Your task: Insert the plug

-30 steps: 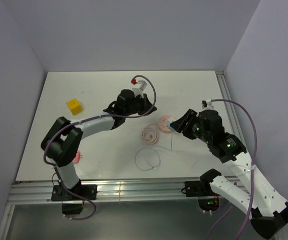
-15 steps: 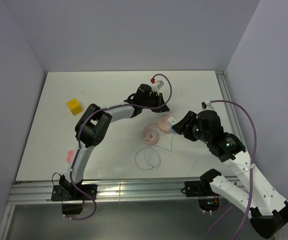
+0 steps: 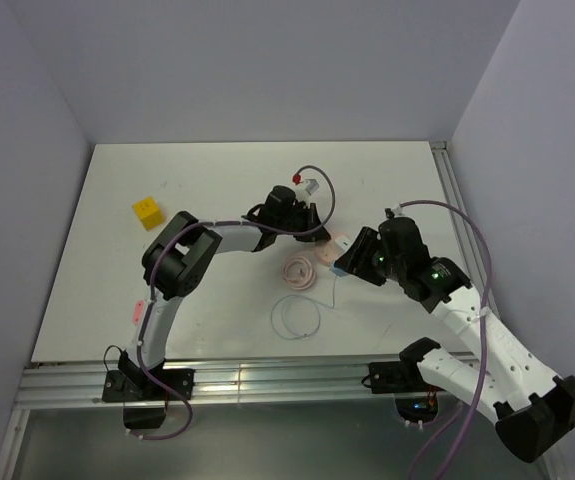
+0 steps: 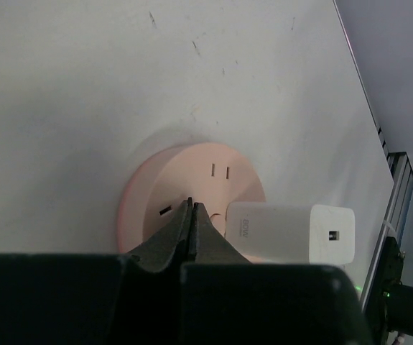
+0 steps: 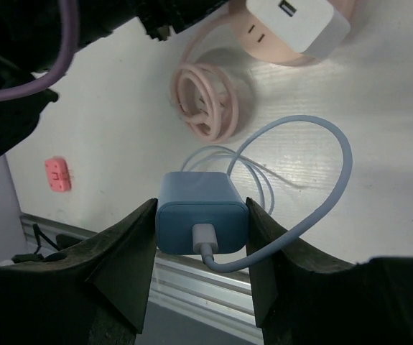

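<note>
Over the worktop (image 3: 167, 170), right of its middle and nearer the front edge than the back, the plug (image 5: 202, 212) hangs off the surface in the right gripper (image 5: 201, 223). The jaws stand partly open, pinching the light-blue block by its two side faces. Its cable (image 5: 335, 144) loops down onto the worktop beside the pink coil (image 5: 206, 97).

The left gripper (image 4: 192, 215) is fully closed on nothing, its tips at the pink round socket (image 4: 184, 180) (touching or just above, I cannot tell), next to the white adapter (image 4: 292, 233) sitting on it.

The plug looks light and rigid, with a smooth plastic shell that could slip or twist under a push. The soft cable probably tugs only a little. The flat sides seem the right hold, squarely and clear of the mating face.
</note>
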